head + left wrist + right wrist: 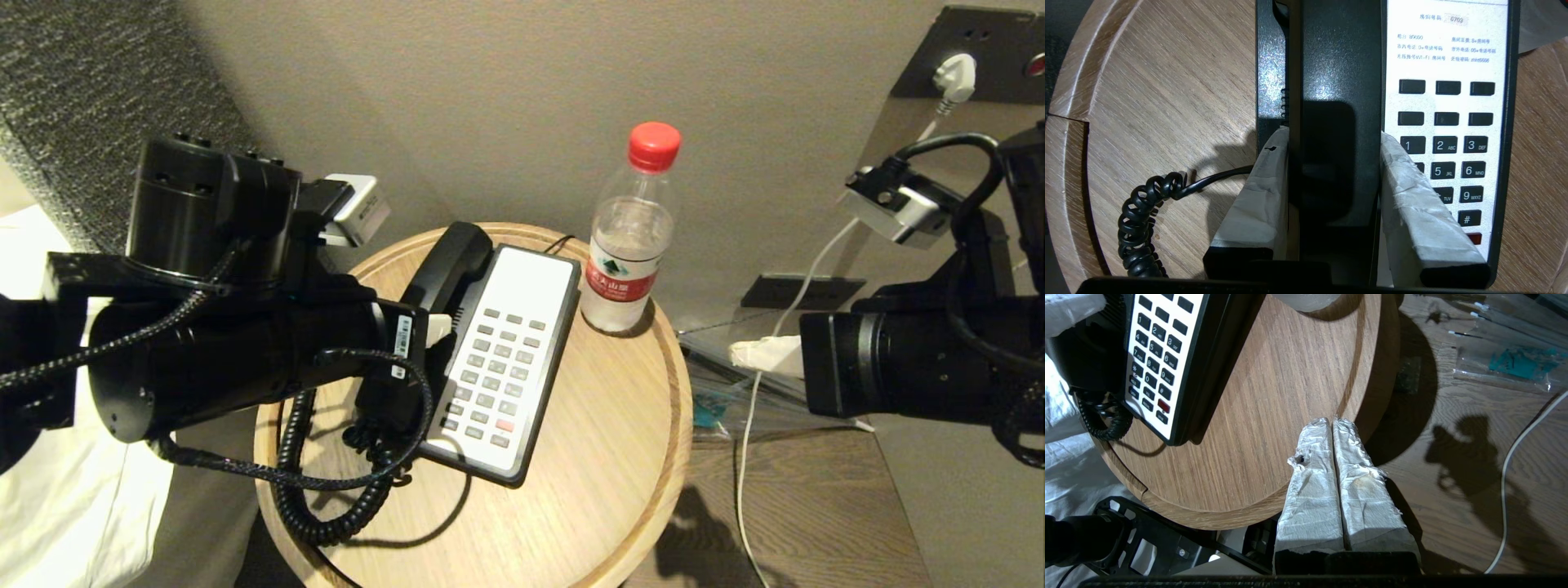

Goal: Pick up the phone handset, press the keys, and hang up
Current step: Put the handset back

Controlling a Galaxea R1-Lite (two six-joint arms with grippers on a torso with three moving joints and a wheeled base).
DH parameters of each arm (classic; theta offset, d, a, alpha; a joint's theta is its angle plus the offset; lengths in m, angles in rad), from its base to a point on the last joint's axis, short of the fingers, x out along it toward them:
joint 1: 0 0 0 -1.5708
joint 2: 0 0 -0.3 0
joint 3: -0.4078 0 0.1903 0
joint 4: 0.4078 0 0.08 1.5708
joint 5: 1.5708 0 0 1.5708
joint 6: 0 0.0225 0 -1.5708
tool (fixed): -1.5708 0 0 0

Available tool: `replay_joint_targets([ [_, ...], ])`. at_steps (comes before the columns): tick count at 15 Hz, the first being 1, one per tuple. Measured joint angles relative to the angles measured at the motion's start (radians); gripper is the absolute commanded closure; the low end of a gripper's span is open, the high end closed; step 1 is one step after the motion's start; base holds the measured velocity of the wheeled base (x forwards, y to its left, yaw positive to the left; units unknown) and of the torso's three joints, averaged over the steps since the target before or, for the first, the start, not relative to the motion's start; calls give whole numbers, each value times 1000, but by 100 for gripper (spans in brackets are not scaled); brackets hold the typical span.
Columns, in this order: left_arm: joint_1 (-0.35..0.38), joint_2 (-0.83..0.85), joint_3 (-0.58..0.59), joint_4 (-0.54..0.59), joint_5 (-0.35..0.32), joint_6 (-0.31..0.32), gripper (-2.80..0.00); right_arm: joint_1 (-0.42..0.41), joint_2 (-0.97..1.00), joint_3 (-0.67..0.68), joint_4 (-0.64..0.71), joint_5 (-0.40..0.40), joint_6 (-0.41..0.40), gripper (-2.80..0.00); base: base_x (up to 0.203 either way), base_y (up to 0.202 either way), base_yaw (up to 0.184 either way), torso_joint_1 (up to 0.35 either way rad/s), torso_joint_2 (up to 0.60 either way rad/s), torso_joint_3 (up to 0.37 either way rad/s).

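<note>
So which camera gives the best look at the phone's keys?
The right wrist view: the keys show nearly unobstructed there. The left wrist view reads the digits sharply, but a padded finger covers part. The head view shows the keys small.

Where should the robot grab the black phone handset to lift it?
Grab the phone handset around its narrow straight middle, coming down from above, one finger on each long side. The blocky ends are too wide. The left end effector already straddles it there, its fingers pressed against both sides, with the keys just beside.
</note>
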Motion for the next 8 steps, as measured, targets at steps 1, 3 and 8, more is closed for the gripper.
replay_joint_targets([
  [1,0,2,1,0,0,-1,0,0,0,-1,0,0,0,0,0,0,0,0,0,0],
  [3,0,5,4,0,-1,-1,-280,0,0,-1,-1,0,0,0,0,0,0,0,0,0],
  [8,0,15,10,-4,5,-4,-280,0,0,8,-1,1,0,0,0,0,0,0,0,0],
])
